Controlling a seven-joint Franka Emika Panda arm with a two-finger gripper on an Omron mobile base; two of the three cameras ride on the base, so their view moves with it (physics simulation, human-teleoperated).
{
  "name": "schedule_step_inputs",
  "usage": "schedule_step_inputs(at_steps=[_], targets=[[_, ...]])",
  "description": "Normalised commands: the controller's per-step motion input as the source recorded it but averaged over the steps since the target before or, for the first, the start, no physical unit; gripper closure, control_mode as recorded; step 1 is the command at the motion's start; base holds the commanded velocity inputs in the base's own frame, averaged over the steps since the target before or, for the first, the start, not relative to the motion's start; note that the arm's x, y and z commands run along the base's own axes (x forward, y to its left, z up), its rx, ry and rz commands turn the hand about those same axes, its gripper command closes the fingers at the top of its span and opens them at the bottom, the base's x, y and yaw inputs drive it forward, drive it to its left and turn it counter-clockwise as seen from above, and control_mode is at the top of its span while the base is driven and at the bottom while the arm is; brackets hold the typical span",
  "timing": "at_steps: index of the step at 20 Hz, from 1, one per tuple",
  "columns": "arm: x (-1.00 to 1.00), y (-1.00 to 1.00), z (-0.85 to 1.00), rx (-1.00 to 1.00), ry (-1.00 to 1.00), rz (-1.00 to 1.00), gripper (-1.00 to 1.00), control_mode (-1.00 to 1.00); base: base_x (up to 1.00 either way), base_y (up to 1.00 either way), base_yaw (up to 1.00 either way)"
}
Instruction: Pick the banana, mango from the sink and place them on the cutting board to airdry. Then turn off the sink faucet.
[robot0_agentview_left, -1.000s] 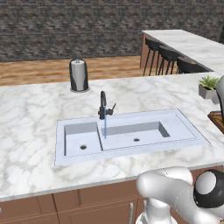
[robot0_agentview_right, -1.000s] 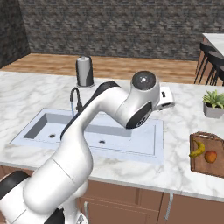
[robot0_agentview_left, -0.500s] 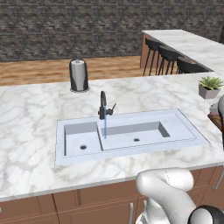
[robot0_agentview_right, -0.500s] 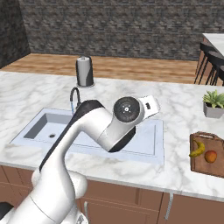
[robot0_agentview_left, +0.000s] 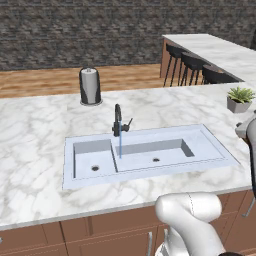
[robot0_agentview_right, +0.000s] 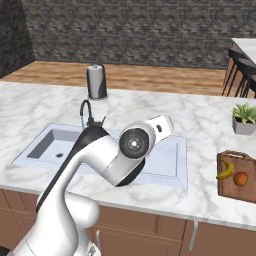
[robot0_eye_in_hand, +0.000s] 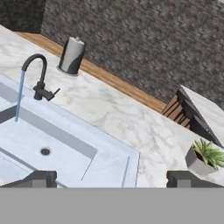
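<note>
The banana (robot0_agentview_right: 225, 170) and the mango (robot0_agentview_right: 241, 178) lie side by side on the dark wooden cutting board (robot0_agentview_right: 240, 191) at the counter's right end. The pale double sink (robot0_agentview_left: 210, 150) holds no fruit in either basin. From the sink faucet (robot0_agentview_left: 118, 120) a thin blue stream of water still runs into the basin. My gripper (robot0_eye_in_hand: 113, 179) is open with nothing between its fingertips (robot0_eye_in_hand: 41, 178); it hovers over the sink's (robot0_eye_in_hand: 109, 162) right part and faces the faucet (robot0_eye_in_hand: 39, 83). In the right base view the hand (robot0_agentview_right: 159, 128) sits above the sink (robot0_agentview_right: 172, 155).
A dark paper-towel holder (robot0_agentview_left: 90, 86) stands on the marble behind the faucet. A grey potted plant (robot0_agentview_right: 244, 119) sits behind the cutting board. Bar stools (robot0_agentview_left: 192, 67) line a second counter at the far right.
The arm has folded down and swung back from the cutting board side toward the sink. Its jaws stayed open. The banana and mango have not moved on the board.
</note>
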Motion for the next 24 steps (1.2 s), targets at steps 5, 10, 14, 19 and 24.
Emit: schedule_step_inputs(at_steps=[5, 10, 14, 19, 24], targets=[[0.0, 0.0, -0.03, 0.13, -0.02, 0.0, -1.0, -1.0, 0.0, 0.0, 0.0], [-0.18, 0.03, -0.32, 0.19, 0.0, 0.0, -1.0, -1.0, 0.0, 0.0, 0.0], [-0.03, 0.19, -0.14, 0.14, -0.03, 0.02, -1.0, -1.0, 0.0, 0.0, 0.0], [-0.14, 0.36, -0.11, 0.05, -0.19, 0.02, -1.0, -1.0, 0.0, 0.0, 0.0], [-0.41, 0.56, 0.05, 0.0, -0.25, -0.01, -1.0, -1.0, 0.0, 0.0, 0.0]])
